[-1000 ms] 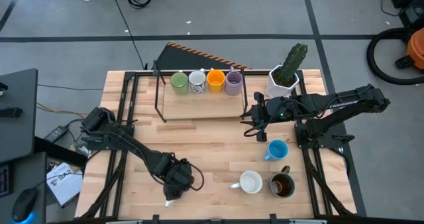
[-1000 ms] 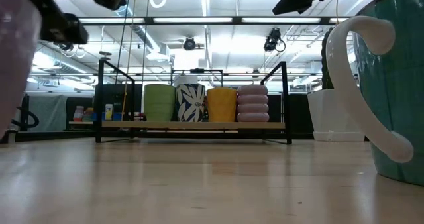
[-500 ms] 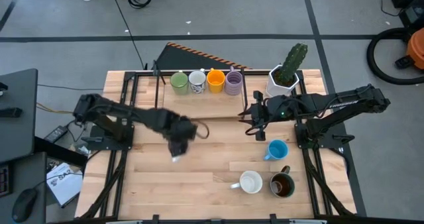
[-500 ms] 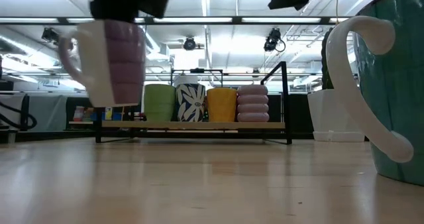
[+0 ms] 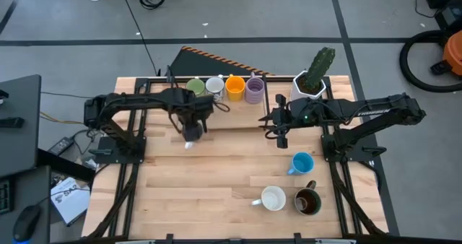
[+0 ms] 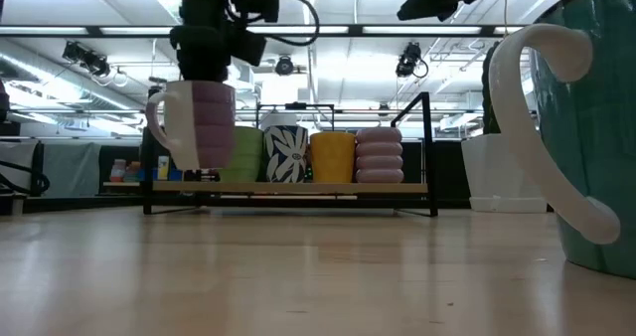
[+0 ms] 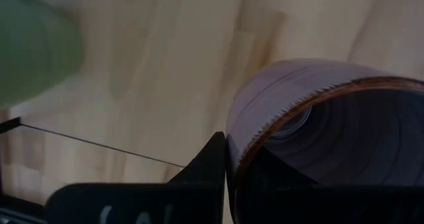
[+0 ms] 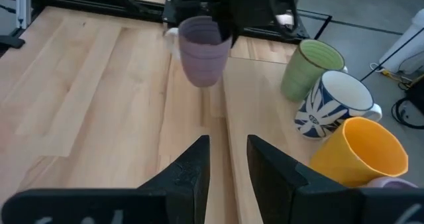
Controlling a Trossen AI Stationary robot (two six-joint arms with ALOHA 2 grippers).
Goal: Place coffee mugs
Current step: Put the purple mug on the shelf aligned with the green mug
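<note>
Lavender ribbed mug (image 6: 199, 125) with pale handle, held off the table by left gripper (image 5: 193, 118), clenched on its rim; one finger (image 7: 211, 163) outside the wall, dark inside visible in the left wrist view. Hangs upright, handle toward the low view's left, just in front of the green mug at the rack's left end. From above, at about 11 o'clock of the table centre.

Rack (image 5: 173, 99) at 12 o'clock, black wire frame on a wood board. Holds four in a row, left to right: green mug (image 5: 195, 89), white mug with blue leaf pattern (image 5: 214, 88), orange mug (image 5: 234, 87), second lavender mug (image 5: 254, 89). Touching or nearly touching each other.

Right gripper (image 5: 280, 132) just past the rack's right end, at 2 o'clock, fingers (image 8: 192, 171) parted, grasping nothing.

Loose on the table (image 5: 216, 193): blue mug (image 5: 302, 162) at 4 o'clock, white mug (image 5: 272, 198) and dark brown mug (image 5: 308, 201) side by side at 5 o'clock near the front edge. Large teal-looking mug (image 6: 586, 127) fills the low view's right side.

White pot with cactus (image 5: 310, 81) at 1 o'clock, beside the rack's right end.

Bare wood over the whole left half and centre front. Rack board bare in front of the row.
</note>
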